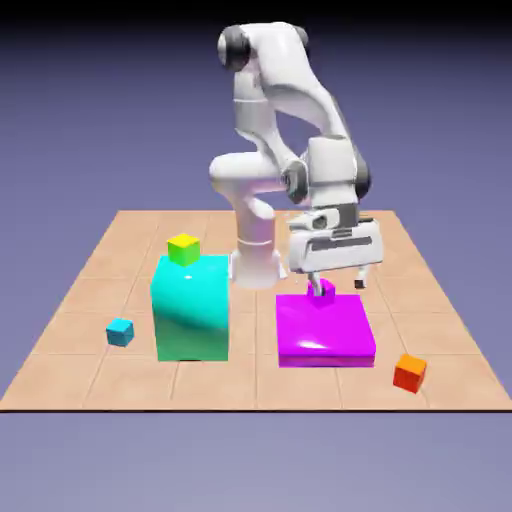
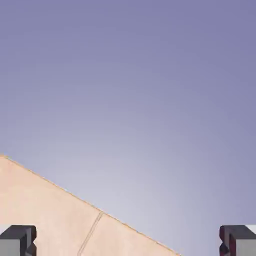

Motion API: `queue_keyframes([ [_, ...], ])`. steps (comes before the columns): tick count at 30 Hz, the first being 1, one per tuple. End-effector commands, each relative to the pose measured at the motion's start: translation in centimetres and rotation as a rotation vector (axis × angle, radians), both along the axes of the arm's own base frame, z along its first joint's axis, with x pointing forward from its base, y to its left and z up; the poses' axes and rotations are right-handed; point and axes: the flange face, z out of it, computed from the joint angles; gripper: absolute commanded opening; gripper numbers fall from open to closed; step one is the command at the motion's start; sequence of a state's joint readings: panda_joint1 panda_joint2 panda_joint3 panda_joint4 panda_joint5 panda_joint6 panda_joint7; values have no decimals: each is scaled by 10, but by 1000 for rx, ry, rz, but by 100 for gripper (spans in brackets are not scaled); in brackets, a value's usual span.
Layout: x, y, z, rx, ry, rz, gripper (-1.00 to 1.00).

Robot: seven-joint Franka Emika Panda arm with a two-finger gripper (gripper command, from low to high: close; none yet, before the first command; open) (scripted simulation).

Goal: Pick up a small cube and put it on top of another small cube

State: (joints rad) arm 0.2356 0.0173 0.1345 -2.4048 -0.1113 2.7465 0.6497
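The small orange-red cube (image 1: 409, 373) is sitting alone on the wooden tabletop (image 1: 256, 385), nearer the camera than the claw (image 1: 338, 290) and off toward the exterior view's right. The claw is hanging with its fingers spread wide, gripping nothing. Just beneath its left-hand finger in the exterior view, the small magenta cube (image 1: 321, 292) is showing at the far edge of the flat magenta block (image 1: 323, 323); whether it is resting on that block or behind it is unclear. A low sweep toward the orange-red cube could be knocking the magenta cube or clipping the block, because both are lying so near that finger. Farther toward the exterior view's left, a teal round-topped block (image 1: 192, 310) is standing with a yellow-green cube (image 1: 184, 249) at its top, a small blue cube (image 1: 120, 332) beyond.
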Motion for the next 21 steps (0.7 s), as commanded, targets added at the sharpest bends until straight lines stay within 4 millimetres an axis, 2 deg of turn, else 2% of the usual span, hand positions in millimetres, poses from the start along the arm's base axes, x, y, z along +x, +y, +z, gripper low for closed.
queue_keyframes([
  [1, 3, 9, -10, -13, 26, 23, 0],
  [6, 4, 73, -64, -76, 154, 176, 0],
  [12, -14, 147, -135, -147, 303, 357, 0],
  [14, -16, 152, -141, -152, 315, 370, 0],
  [18, -16, 152, -206, -152, 315, 370, 0],
  [19, -16, 152, -211, -152, 315, 370, 0],
  [20, -16, 152, -211, -152, 315, 370, -100],
  [21, -16, 152, -211, -152, 315, 370, -100],
])
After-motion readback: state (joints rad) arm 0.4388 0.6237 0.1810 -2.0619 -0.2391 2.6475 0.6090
